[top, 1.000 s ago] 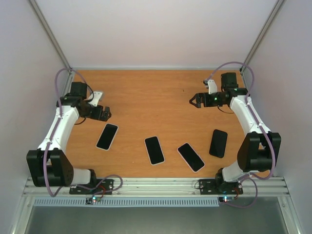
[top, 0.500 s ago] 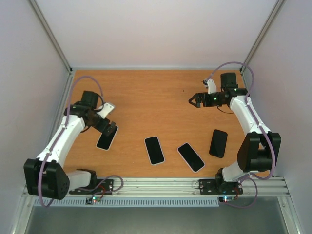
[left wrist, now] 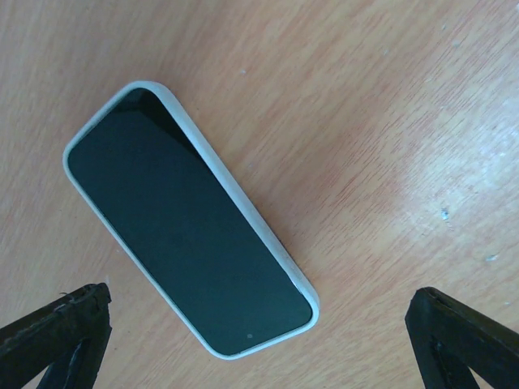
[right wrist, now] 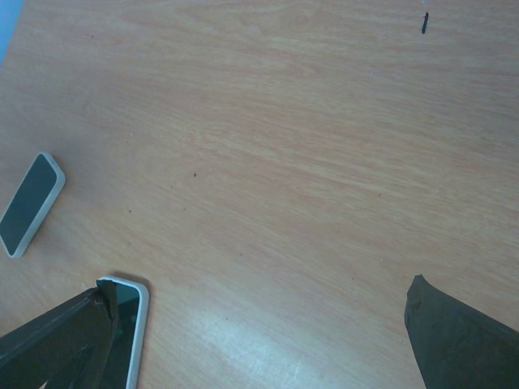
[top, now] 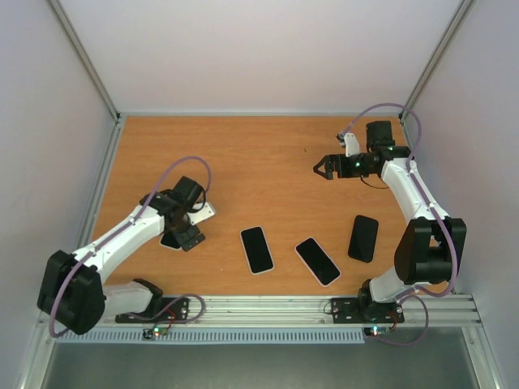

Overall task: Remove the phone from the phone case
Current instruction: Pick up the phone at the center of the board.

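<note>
A: Four phones lie on the table [top: 259, 154]. Which one is in hand?

B: The leftmost phone [left wrist: 186, 243], at the near left, flat and screen up, seated in its pale phone case [left wrist: 243, 212]. The left gripper [top: 191, 236] hangs right above it with its jaws spread as wide as they go, holding nothing. In the wrist view the phone lies between the two fingertips.

A: So which step is this?

B: The approach, I'd judge. Nothing has been pried loose yet. The next move calls for coming down and pinning or gripping the case by its long edges. It likely needs the other arm to push the phone out as well, since the rim wraps all the way round.

A: And the right gripper [top: 323, 168]?

B: Wide open too, and empty. It hovers over bare wood at the far right, well apart from the three other phones [top: 256, 249].

A: What changed over the last second?

B: The left arm turned and shifted a little nearer, over the phone, which it now mostly hides from above. The right arm and all four phones stayed put.
</note>
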You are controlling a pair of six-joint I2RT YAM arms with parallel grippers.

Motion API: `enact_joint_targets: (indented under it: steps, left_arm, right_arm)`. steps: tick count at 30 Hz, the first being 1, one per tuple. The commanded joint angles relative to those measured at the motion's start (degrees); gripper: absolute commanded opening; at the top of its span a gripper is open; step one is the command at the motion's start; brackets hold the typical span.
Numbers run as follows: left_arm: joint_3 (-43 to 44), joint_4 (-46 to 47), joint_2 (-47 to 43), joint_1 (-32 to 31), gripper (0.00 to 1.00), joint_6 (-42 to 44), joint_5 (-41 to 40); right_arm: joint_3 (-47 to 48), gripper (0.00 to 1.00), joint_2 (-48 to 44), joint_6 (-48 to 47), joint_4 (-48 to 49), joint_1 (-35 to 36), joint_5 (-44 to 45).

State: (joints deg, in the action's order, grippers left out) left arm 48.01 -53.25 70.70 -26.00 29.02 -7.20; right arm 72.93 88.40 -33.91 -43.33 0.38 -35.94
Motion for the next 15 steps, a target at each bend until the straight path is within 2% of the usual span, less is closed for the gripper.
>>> enact_joint_targets:
  steps: [1,15]
  left_arm:
    - [-3.33,6.42,1.53,-2.87,0.99,1.23,-7.51]
    - [-8.81,15.73,8.30,-2.52,0.99,-1.00,-13.36]
  right_arm:
    - [1.44,0.99,0.46,0.00,-0.44,0.42,-0.50]
    - [1.52,0.99,0.81,-0.15,-0.53,0.43,-0.03]
